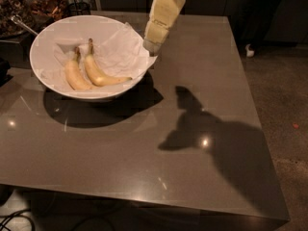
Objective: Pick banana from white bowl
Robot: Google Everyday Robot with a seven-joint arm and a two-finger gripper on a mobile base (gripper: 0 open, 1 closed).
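Observation:
The white bowl [48, 78] stands at the table's far left, lined with white paper. Two bananas lie in it. The banana [98, 73] is the longer, curved one on the right, stem pointing away, tip pointing right. A shorter, plumper banana [75, 75] lies just left of it. My gripper [153, 46] hangs from the cream-coloured arm [163, 11] above the bowl's right rim, to the right of the banana and apart from it. It holds nothing that I can see.
A dark dish of brown food [12, 20] with a spoon [21, 25] stands behind the bowl at the far left. The grey table [144, 148] ends at its front edge and right edge, with floor beyond. The arm's shadow [192, 124] lies on the table.

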